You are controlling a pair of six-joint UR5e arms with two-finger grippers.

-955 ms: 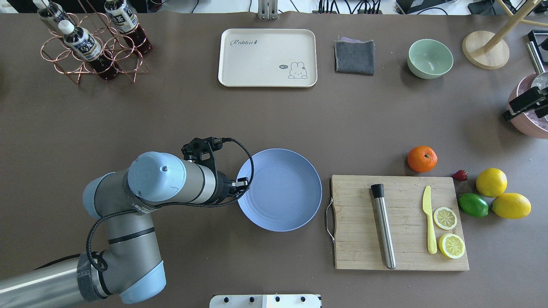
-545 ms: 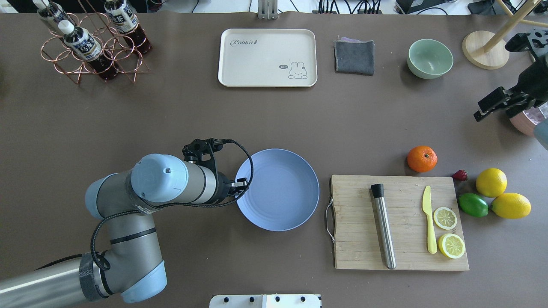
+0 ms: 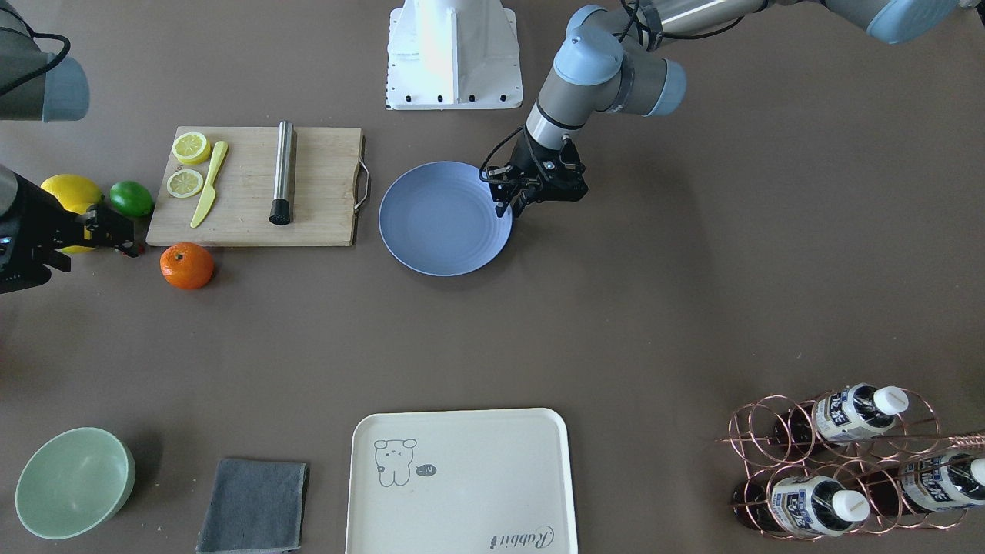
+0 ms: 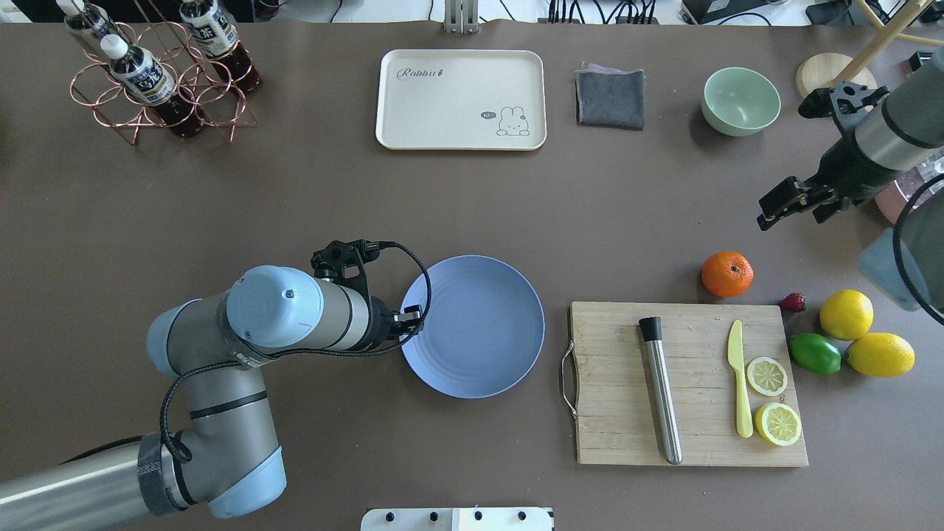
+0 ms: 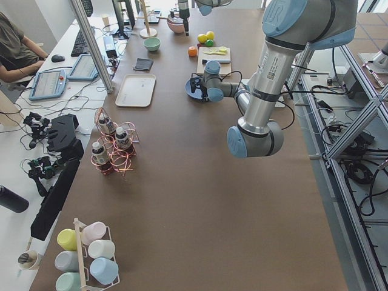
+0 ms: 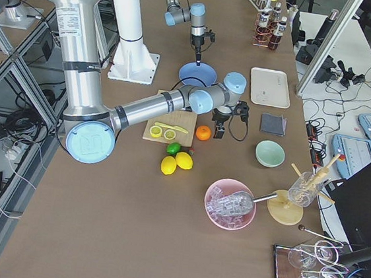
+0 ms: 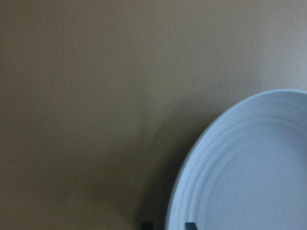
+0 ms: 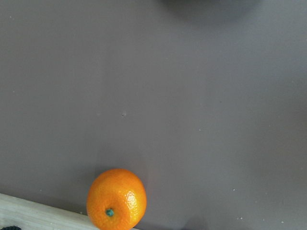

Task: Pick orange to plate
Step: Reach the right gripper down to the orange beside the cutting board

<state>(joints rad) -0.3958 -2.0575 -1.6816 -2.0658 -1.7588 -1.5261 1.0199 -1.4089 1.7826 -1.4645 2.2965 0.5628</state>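
Note:
The orange [image 4: 727, 273] sits on the brown table just beyond the cutting board's far edge, and shows low in the right wrist view [image 8: 116, 199]. My right gripper [image 4: 793, 210] hovers open to the right of it and farther back, holding nothing. The blue-grey plate [image 4: 479, 332] lies at mid-table, empty. My left gripper [image 4: 408, 324] is starting to open at the plate's left rim. In the left wrist view its fingertips straddle the plate [image 7: 249, 167] at the rim. From across the table, the orange [image 3: 187, 265] and the plate [image 3: 445, 218] are far apart.
A wooden cutting board [image 4: 689, 383] carries a steel tube, a yellow knife and two lemon slices. Two lemons [image 4: 846, 314], a lime [image 4: 815, 353] and a strawberry lie right of it. At the back are a green bowl [image 4: 740, 101], grey cloth, cream tray [image 4: 461, 99] and bottle rack [image 4: 158, 70].
My right arm has swung in from the right edge, leftward toward the orange. My left gripper has drawn the plate a little to the left.

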